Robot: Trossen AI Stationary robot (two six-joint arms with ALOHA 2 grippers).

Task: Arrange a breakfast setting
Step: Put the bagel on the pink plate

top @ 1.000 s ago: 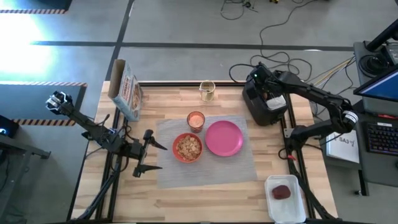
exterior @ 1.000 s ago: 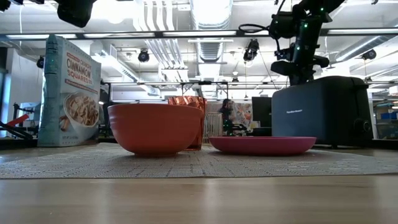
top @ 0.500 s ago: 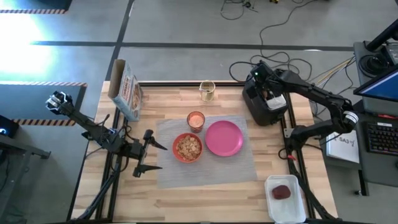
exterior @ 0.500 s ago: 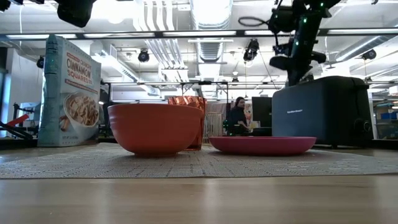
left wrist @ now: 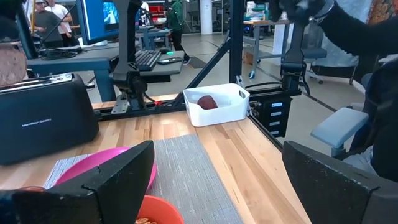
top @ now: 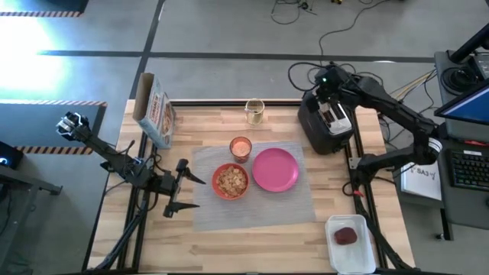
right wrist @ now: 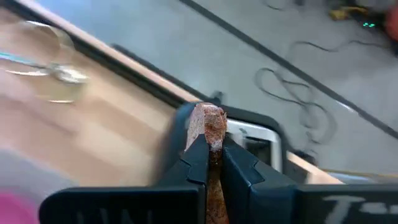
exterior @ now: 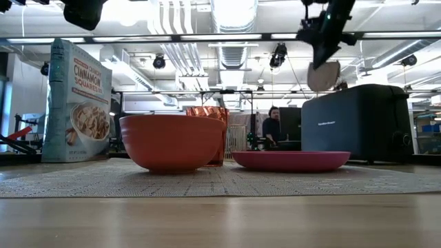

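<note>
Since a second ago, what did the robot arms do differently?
The right pincer, shut on the toast slice, lifted it up out of the black toaster; before, it was down at the slots. The left pincer stayed open beside the placemat. Bowl, plate and cup didn't move.

In the right wrist view the toast slice [right wrist: 209, 124] shows only its top edge — the rest is hidden between the right claw [right wrist: 212, 163] fingers, and the counter [right wrist: 93, 134] and glass [right wrist: 43, 59] beyond are smeared by blur. In the low view the bowl [exterior: 171, 141] hides most of the cup [exterior: 211, 114], and its contents cannot be seen. The dark-red item [top: 345, 236] in the white bin [top: 353, 252] is too small to identify — the bin itself is cut off by the high view's edge.
</note>
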